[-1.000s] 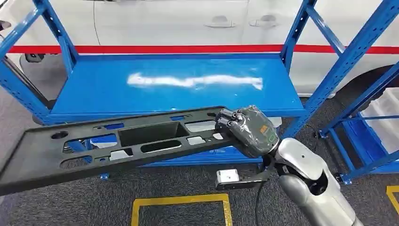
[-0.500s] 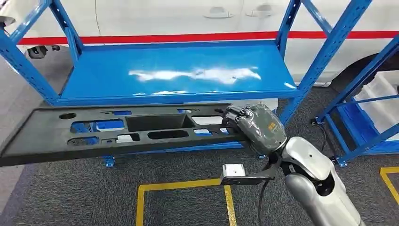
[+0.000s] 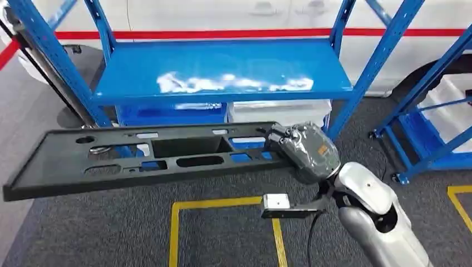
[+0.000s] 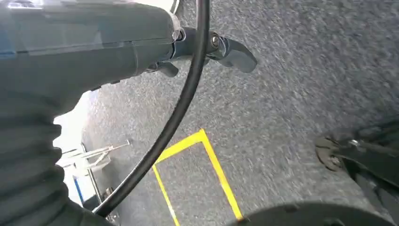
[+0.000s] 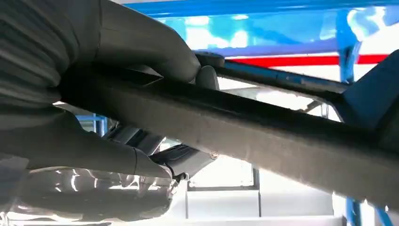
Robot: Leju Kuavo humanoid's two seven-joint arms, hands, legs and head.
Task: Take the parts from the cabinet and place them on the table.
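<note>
right hand (image 3: pixel 305 150) gripping black part (image 3: pixel 150 158) at its 3 o'clock end | part clear of blue cabinet shelf (image 3: pixel 222 72), which sits at 12 | left hand (image 4: pixel 94 52) fingers: can't tell

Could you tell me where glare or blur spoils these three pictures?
Head view: sharp, but white glare streaks the glossy blue metal shelf. Left wrist view: the grey speckled carpet is motion-smeared, and a bright patch beside the left hand is blown out. Right wrist view: the right hand and the long black plastic panel it grips are backlit, soft and dark against overexposed background.
</note>
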